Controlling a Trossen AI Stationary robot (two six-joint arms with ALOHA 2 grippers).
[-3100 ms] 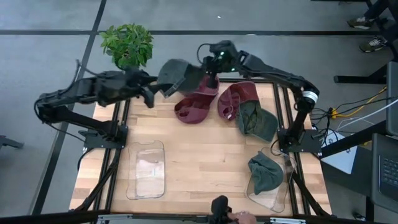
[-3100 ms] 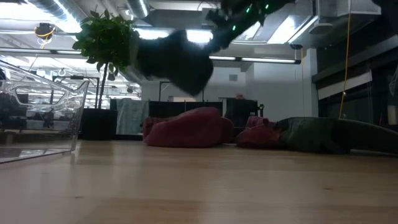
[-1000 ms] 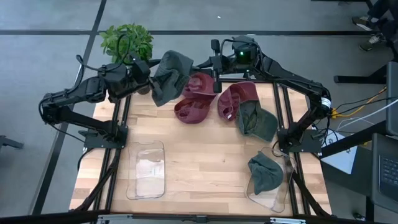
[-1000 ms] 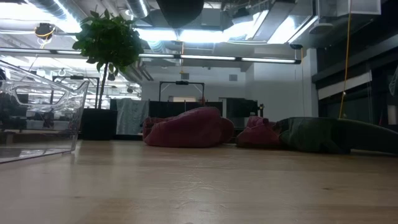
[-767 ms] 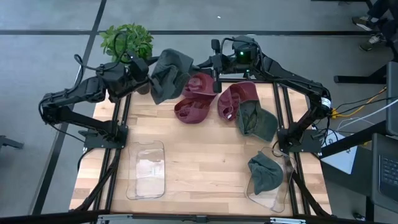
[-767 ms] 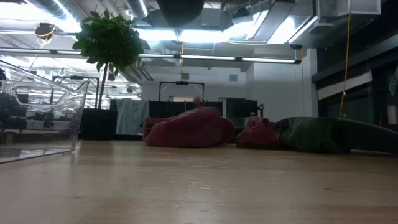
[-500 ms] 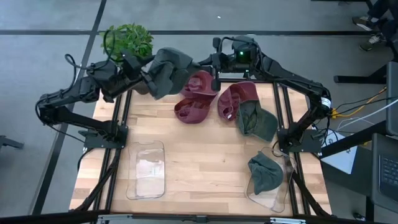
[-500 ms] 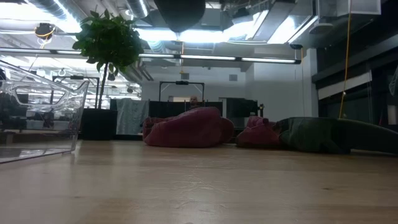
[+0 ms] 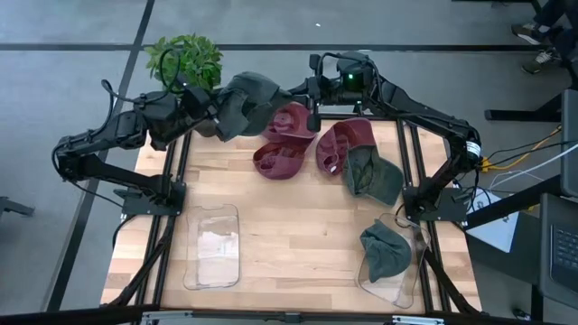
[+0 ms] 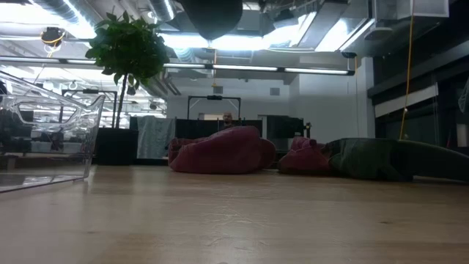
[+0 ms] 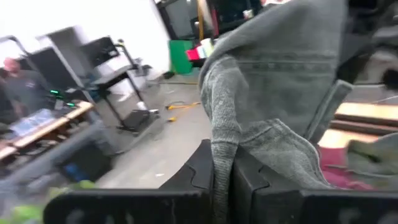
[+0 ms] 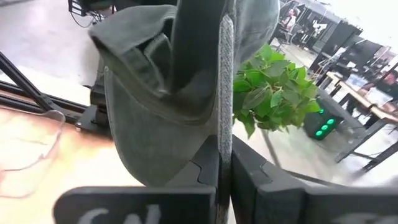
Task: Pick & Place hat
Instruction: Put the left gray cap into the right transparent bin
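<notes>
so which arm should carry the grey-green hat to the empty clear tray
Left, probably. Both pincers, left pincer and right pincer, are clamped on the raised grey-green hat, but the empty clear tray lies on the left arm's side of the table.

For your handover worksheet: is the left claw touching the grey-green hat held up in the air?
Touching. In the left wrist view, the left claw pinches the grey-green hat: its fabric edge runs between the shut fingers.

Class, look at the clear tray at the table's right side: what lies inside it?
A dark green hat lies inside the clear tray, spilling over its rim. Whatever is beneath the hat cannot be seen; the fabric covers it.
</notes>
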